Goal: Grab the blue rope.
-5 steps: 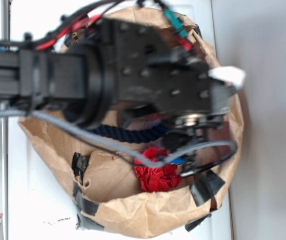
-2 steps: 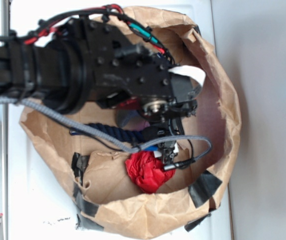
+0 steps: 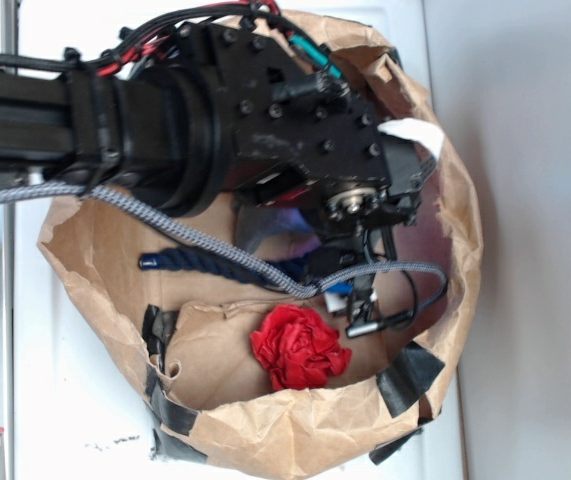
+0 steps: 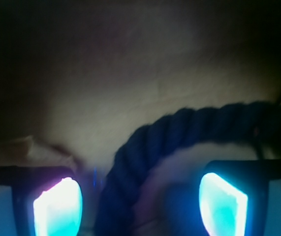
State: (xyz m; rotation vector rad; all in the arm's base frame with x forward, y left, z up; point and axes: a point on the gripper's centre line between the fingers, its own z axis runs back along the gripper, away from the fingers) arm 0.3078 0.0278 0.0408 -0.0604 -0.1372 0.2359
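A thick dark blue rope (image 3: 205, 262) lies curved on the floor of a brown paper bag (image 3: 445, 290), its glossy capped end (image 3: 148, 262) pointing toward the bag's left wall. In the wrist view the rope (image 4: 145, 157) arcs up between the two fingers and bends right across the frame, with a pale fuzzy object (image 4: 179, 172) tucked inside its curve. The gripper (image 4: 140, 201) is spread wide, its two glowing finger pads (image 4: 59, 206) on either side of the rope and not touching it. From outside, the black robot arm (image 3: 215, 120) reaches in from the left and hides most of the bag's middle. A grey braided cable (image 3: 195, 240) crosses over the rope. A crumpled red cloth (image 3: 300, 345) sits just below, near the bag's lower wall. The bag rests on a white table (image 3: 75, 400).
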